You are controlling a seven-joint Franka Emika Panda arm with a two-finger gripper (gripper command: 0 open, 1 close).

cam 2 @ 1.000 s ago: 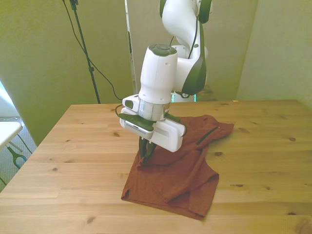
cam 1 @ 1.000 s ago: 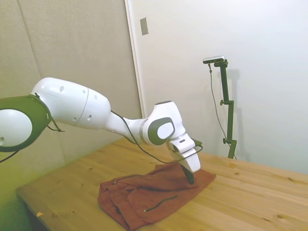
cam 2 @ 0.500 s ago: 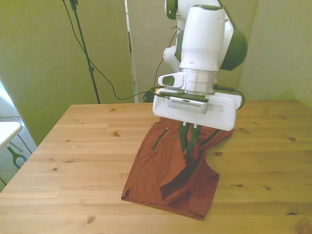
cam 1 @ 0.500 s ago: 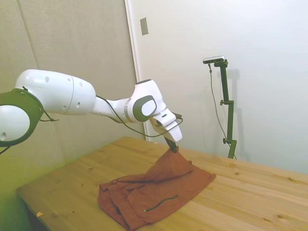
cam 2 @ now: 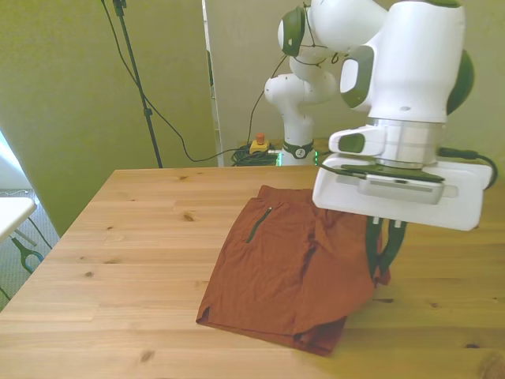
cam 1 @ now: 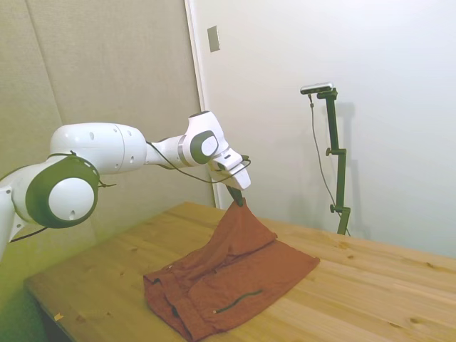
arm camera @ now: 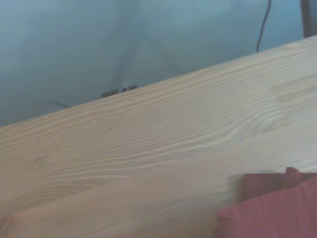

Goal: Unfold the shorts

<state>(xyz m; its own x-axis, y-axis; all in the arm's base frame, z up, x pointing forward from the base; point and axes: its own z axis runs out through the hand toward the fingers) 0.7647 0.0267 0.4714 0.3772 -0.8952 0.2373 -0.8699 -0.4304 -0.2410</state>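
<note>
Above the table (cam 2: 118, 237), the jaws (cam 1: 239, 203) pinch a raised fold of the shorts (cam 2: 292, 268).

White Franka arm (cam 1: 107, 146): smooth, rounded glossy shells joined by dark grey-green joint rings and oval side caps. Small round holes dot the large shell in the side view. A thin black cable (cam 1: 174, 165) runs loosely along the forearm and loops beneath the wrist. Wrist (cam 2: 410, 71): a broad white cylinder ending in a ribbed metallic ring, with a dark oval button on a white lug at its side. Hand (cam 2: 384, 246): a wide, flat white bar with a dark slot along its front face, carrying two slim dark fingers (cam 2: 372, 241). Base column: white segments, dark bands.
</note>
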